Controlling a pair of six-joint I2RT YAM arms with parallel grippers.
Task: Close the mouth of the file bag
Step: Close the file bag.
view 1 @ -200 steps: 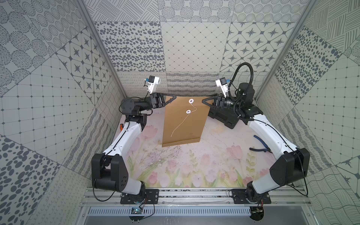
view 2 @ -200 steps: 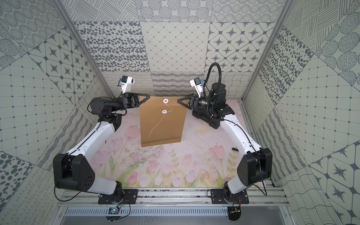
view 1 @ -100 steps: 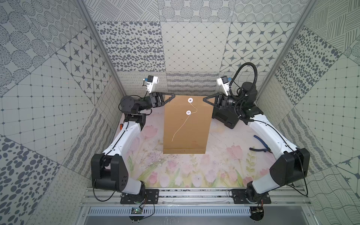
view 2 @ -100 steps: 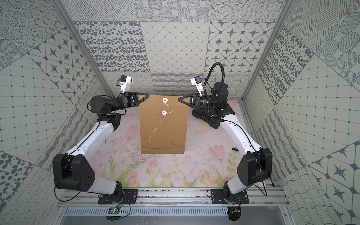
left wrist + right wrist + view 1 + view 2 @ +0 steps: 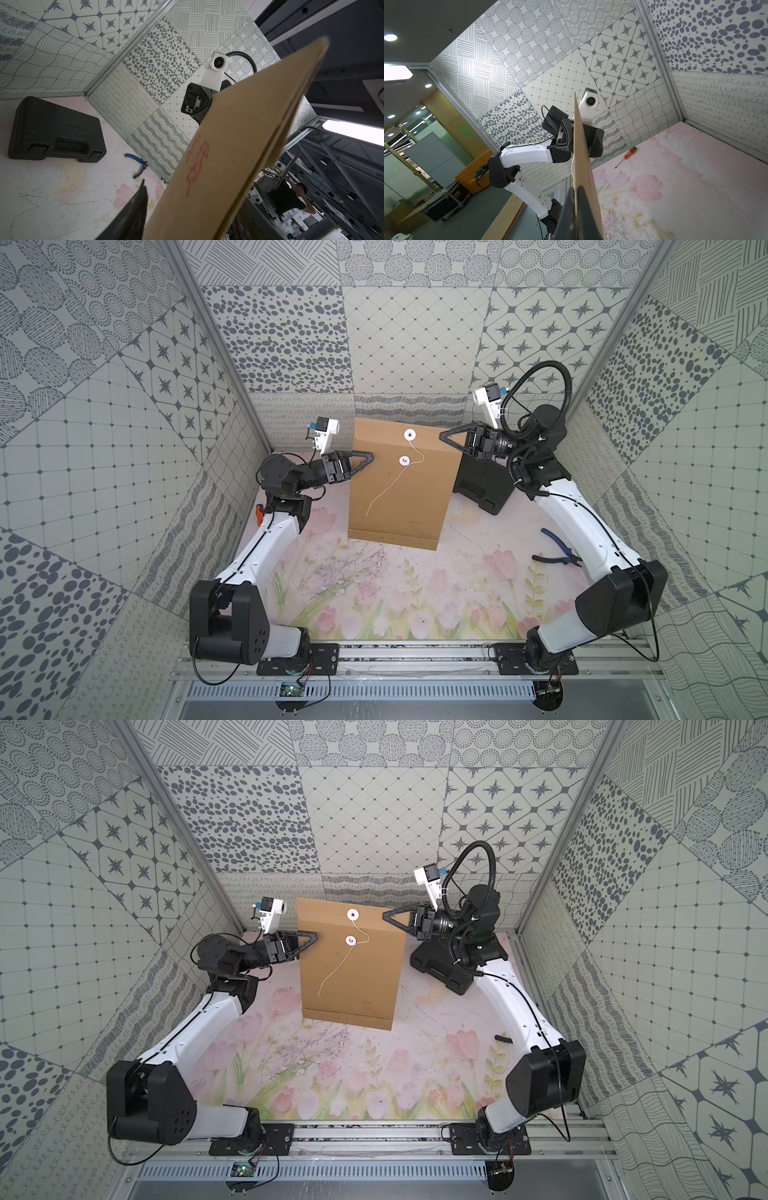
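Okay, the file bag (image 5: 399, 497) is held up over the back of the counter (image 5: 395, 601), face toward the top views, upper edge near the back wall, hanging slightly skewed; cannot tell whether its lower edge touches the counter; the right gripper (image 5: 442, 434) is pressed together on the bag's upper right edge, and the right wrist view shows its fingers (image 5: 566, 216) pinching the brown paper edge-on; the left gripper (image 5: 365, 458) sits at the bag's left edge, lower than the right one, jaws spread with the paper between them and not clamped, which shows clearly in the left wrist view; two white discs on the bag's face, the upper disc (image 5: 409, 434) near the top edge and the lower disc (image 5: 404, 460) just below it; the white string (image 5: 390, 489) runs from the upper disc, curves past the lower disc and trails loose down the face toward the left; cannot tell if it loops the lower disc; red scribble (image 5: 197, 160) on the bag's back side in the left wrist view; black case (image 5: 482, 485) on the counter behind the right arm; blue pliers (image 5: 559, 549) near the right wall; orange screwdriver (image 5: 629, 152) by the left wall.
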